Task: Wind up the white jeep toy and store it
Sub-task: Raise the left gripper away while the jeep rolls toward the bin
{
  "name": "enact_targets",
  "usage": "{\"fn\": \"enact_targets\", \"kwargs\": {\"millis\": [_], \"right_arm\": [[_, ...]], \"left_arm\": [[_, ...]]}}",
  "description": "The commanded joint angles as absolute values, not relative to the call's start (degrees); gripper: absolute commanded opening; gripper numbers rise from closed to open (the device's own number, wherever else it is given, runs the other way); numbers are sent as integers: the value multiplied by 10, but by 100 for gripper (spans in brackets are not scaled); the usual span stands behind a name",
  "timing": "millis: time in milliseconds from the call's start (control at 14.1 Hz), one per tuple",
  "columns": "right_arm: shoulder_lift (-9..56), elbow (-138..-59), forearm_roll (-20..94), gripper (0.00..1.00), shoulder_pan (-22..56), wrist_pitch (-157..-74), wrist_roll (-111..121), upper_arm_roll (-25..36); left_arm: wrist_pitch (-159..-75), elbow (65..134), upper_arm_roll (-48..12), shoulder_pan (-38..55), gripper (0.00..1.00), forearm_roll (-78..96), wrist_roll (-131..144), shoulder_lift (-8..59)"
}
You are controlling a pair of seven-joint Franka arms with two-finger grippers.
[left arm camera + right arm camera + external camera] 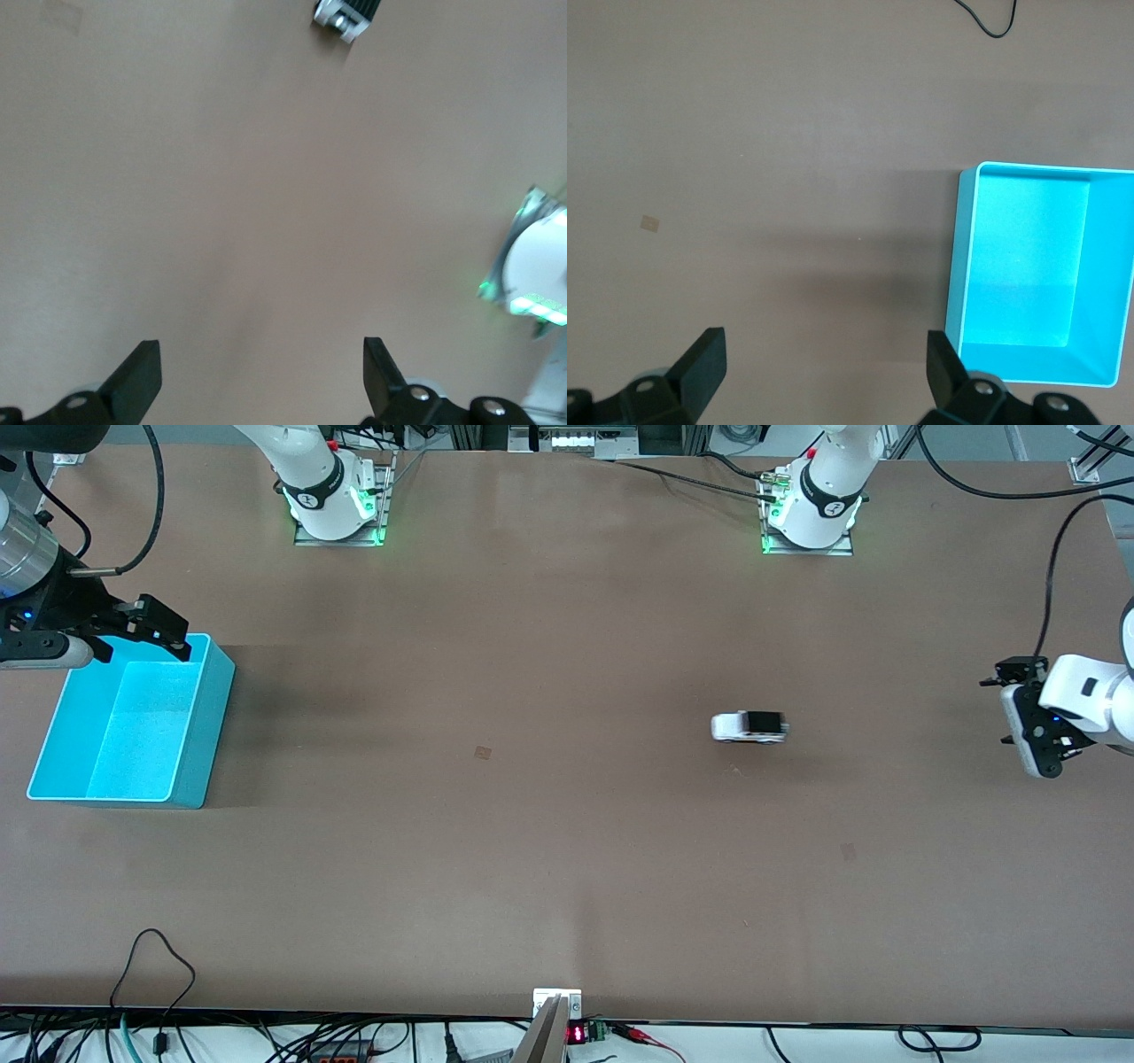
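The white jeep toy (749, 727) stands on the brown table toward the left arm's end, its black roof up. It also shows small in the left wrist view (345, 16). My left gripper (1010, 713) hovers open and empty over the table's edge at the left arm's end, well apart from the jeep; its fingers stand wide in the left wrist view (261, 372). The cyan bin (217, 691) is empty at the right arm's end. My right gripper (142, 642) is open and empty over the bin's rim nearest the bases; the right wrist view (824, 367) shows the bin (1023, 257) beside it.
The arm bases (332, 500) (811, 509) stand along the table edge farthest from the front camera. A small tape mark (483, 753) lies mid-table. Cables (151, 965) trail at the edge nearest the front camera.
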State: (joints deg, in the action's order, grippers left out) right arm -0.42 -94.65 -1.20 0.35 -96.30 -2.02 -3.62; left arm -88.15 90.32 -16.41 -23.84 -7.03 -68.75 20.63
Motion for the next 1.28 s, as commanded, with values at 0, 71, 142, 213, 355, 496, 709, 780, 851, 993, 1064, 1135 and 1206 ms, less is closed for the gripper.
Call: {"fn": "enact_targets", "kwargs": {"millis": [0, 71, 142, 213, 355, 496, 709, 780, 851, 993, 1064, 1135, 1206], "right_arm": [[-6, -939, -14, 100, -1, -952, -13, -39], [-6, -939, -14, 100, -1, -951, -13, -39], [-6, -939, -14, 100, -1, -951, -13, -39], [-6, -939, -14, 100, -1, -951, -13, -39], [-6, -939, -14, 100, -1, -952, -13, -39], [-6, -939, -14, 100, -1, -952, -12, -39], [-6, -940, -14, 100, -1, -951, -12, -39], [-6, -940, -14, 100, -1, -951, -12, -39], [-6, -940, -14, 100, -1, -952, -12, -39], [-6, -940, -14, 100, -1, -952, -12, -39], [-6, -940, -14, 100, -1, -952, -12, -39], [-6, -940, -14, 100, -1, -952, -12, -39], [-6, -940, -14, 100, -1, -952, -12, -39]], "left_arm": [[-789, 833, -163, -195, 100, -82, -553, 211], [-768, 812, -163, -178, 100, -81, -497, 211], [-750, 792, -163, -164, 100, -81, -448, 211], [-730, 776, -163, -154, 100, -80, -400, 211], [-702, 758, -161, -142, 100, -74, -297, 210], [-706, 762, -158, -118, 100, -74, -234, 192], [-753, 775, -123, -83, 100, -72, -147, 167], [-773, 787, -106, -72, 100, -63, -129, 156], [-797, 800, -85, -62, 100, -45, -106, 146], [-846, 833, -34, -32, 100, -26, -68, 118], [-877, 856, -7, -14, 100, -15, -66, 102], [-899, 880, 11, -5, 100, -11, -64, 89], [-920, 902, 27, 9, 100, -5, -56, 73]]}}
